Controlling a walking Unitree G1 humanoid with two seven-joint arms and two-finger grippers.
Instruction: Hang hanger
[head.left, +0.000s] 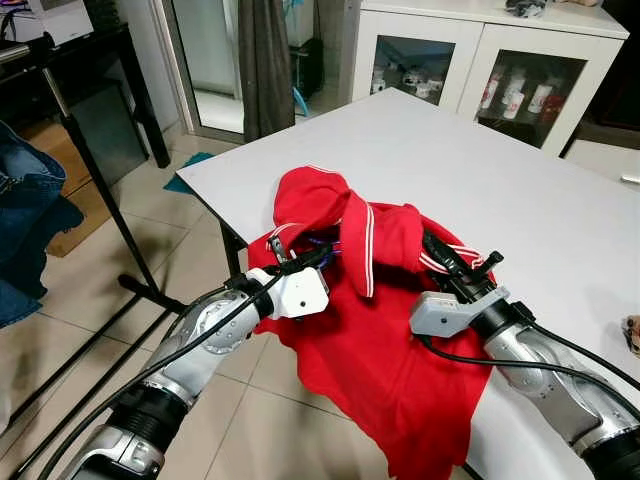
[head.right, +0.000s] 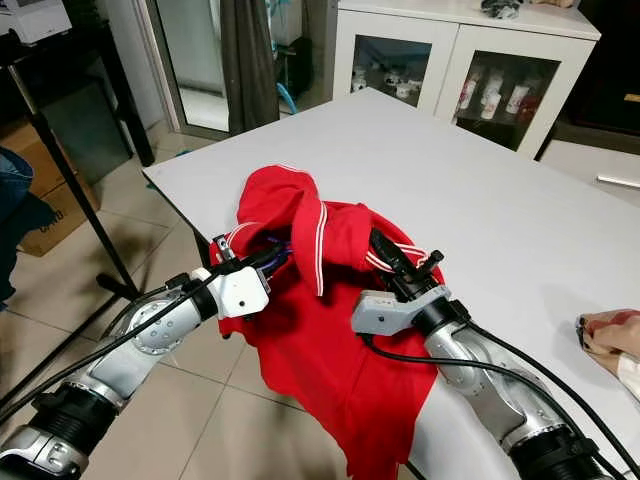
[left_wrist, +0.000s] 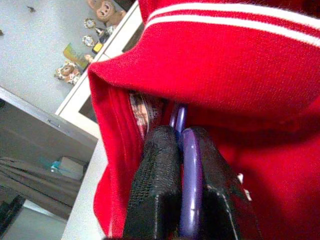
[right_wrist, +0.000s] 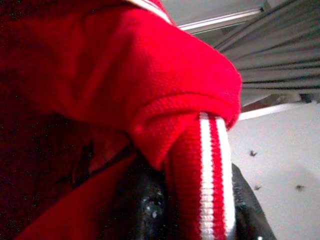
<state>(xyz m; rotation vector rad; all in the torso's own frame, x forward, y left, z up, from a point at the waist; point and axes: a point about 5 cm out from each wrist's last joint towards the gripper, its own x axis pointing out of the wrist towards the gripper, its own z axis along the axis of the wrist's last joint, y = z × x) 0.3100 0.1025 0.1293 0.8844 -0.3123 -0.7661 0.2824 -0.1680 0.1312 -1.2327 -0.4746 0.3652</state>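
A red polo shirt (head.left: 385, 340) with white-striped trim lies bunched on the near corner of the white table (head.left: 480, 170), and its lower part hangs over the edge. My left gripper (head.left: 318, 255) reaches into the shirt's opening. In the left wrist view its fingers (left_wrist: 155, 185) are shut on a purple hanger (left_wrist: 190, 190), most of which is hidden inside the cloth. My right gripper (head.left: 442, 252) sits on the shirt's right side. It is shut on the striped ribbed edge (right_wrist: 212, 195), which runs between the two black fingers (right_wrist: 140, 210).
A black clothes rack pole (head.left: 100, 190) slants down at the left, with denim garments (head.left: 25, 220) hanging beside it. A white glass-door cabinet (head.left: 480, 70) stands behind the table. A crumpled piece of cloth lies at the table's right edge. Tiled floor lies below on the left.
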